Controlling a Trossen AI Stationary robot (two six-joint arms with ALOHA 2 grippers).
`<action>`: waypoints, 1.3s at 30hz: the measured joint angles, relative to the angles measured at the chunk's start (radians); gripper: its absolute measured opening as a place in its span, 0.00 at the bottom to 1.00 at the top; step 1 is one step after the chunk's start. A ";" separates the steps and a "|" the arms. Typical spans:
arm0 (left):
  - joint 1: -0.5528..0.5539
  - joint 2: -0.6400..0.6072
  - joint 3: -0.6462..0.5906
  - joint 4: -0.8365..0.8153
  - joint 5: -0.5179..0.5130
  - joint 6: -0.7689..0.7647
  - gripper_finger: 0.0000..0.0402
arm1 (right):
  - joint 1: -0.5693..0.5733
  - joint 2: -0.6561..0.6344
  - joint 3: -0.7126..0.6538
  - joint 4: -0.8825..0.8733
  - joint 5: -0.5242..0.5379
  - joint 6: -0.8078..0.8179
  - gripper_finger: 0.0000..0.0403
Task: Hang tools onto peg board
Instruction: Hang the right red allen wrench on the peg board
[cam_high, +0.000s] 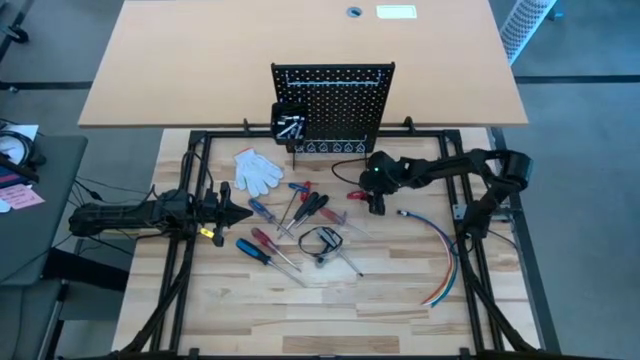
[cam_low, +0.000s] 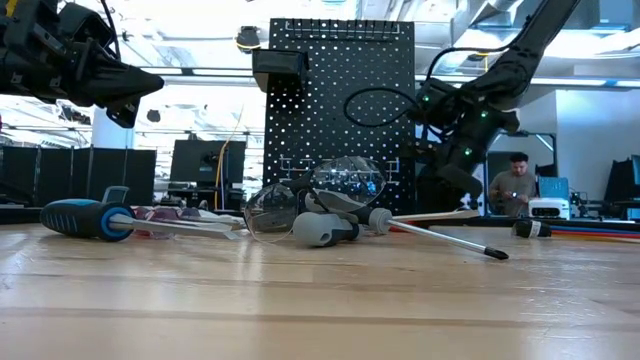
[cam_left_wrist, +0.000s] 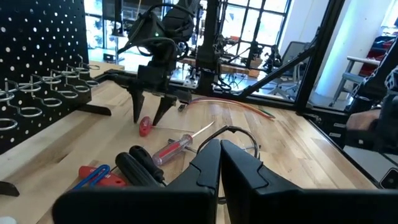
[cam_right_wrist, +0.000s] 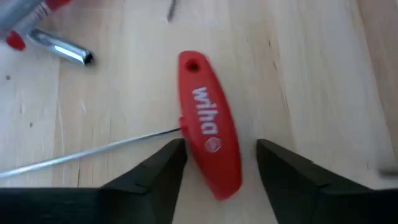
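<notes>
Wooden worktop (cam_high: 400, 300): right tool (cam_right_wrist: 216, 163) open, straddling red T-handle driver (cam_right_wrist: 209, 124), not gripping; left tool (cam_left_wrist: 219, 163) shut, empty.

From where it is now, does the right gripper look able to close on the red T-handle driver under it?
Probably yes. The right gripper is open, its fingers on either side of the red T-handle driver lying flat on the table. Nothing sits between the fingers and the handle; the neighbouring tool lies clear of it.

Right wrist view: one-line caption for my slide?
Right tool open, fingers straddling a red T-handle driver lying on the wooden table.
</notes>
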 joint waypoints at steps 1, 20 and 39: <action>0.000 0.000 0.000 0.000 0.000 0.000 0.02 | 0.001 0.007 -0.001 0.003 0.000 -0.005 0.46; 0.000 0.000 0.000 0.000 0.000 0.000 0.02 | 0.114 -0.082 -0.010 -0.038 0.150 0.075 0.21; 0.000 0.000 0.000 0.000 0.000 0.000 0.02 | 0.399 -0.244 -0.008 0.029 0.980 -0.109 0.21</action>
